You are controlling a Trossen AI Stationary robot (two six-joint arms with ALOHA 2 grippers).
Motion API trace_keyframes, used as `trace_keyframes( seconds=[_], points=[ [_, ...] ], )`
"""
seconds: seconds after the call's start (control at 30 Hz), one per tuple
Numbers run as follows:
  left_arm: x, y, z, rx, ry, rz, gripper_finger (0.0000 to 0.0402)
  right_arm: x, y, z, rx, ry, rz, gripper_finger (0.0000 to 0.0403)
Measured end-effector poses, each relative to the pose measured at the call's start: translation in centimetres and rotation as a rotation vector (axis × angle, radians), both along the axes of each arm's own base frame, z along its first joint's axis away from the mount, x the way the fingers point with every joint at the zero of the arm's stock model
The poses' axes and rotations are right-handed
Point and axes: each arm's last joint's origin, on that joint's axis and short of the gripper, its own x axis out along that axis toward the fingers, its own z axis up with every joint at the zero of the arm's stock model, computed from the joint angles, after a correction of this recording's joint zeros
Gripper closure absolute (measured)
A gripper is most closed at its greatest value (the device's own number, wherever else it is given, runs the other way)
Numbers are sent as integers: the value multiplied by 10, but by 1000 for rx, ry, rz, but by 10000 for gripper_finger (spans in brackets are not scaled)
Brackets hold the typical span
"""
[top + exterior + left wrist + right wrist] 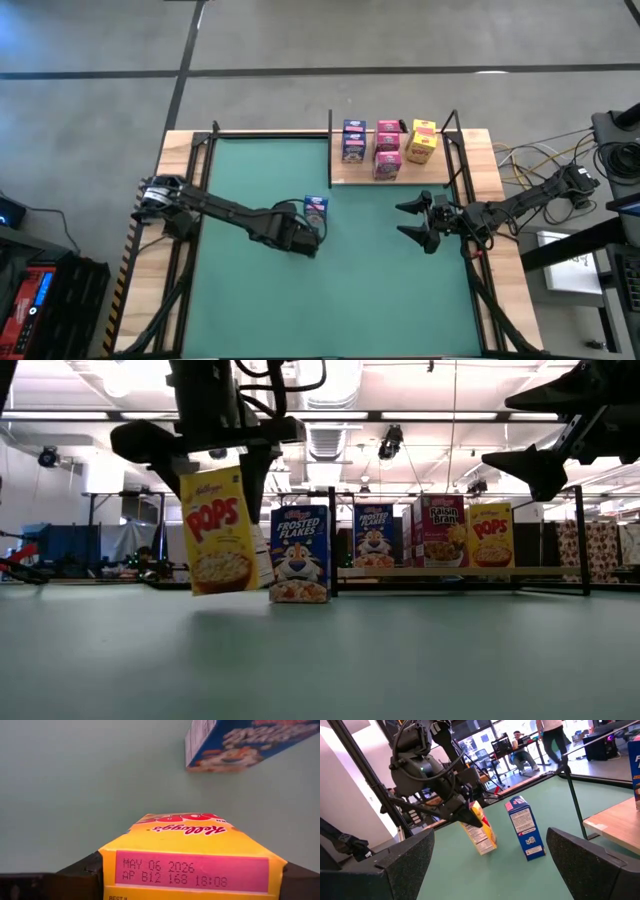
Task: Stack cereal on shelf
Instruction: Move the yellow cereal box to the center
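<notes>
My left gripper (299, 238) is shut on a yellow Pops cereal box (220, 532), held above the green mat near its middle. A blue Frosted Flakes box (298, 555) stands upright on its bottom end on the mat just beyond it, and shows in the high view (315, 209). The light-wood shelf (440, 173) lies at the far right and carries several blue, pink and yellow boxes (386, 148) standing upright. My right gripper (415, 221) is open and empty, above the mat in front of the shelf. My left gripper pinches the yellow box near its top end (192, 870) between its two fingers (80, 876), one on each narrow side. The fingers come from above, pointing down. The box hangs below them, lifted clear of the mat and slightly tilted.
Thin black posts (580, 540) stand at the shelf's edges. Wooden table borders and black frame rails (195, 190) run along the mat's sides. Bare green mat (330, 300) lies toward the near edge. People sit and stand in the room beyond the table (520, 745).
</notes>
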Motion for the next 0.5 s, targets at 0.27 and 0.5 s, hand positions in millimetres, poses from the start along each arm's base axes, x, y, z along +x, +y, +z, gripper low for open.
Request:
trace_keyframes(
  seconds=[0.27, 0.5],
  points=[
    [4, 14, 0, 16, -3, 17, 136, 0, 0, 0, 0, 0, 0, 30],
    [6, 23, 0, 18, -3, 11, 129, 0, 0, 0, 0, 1, 0, 30]
  ],
)
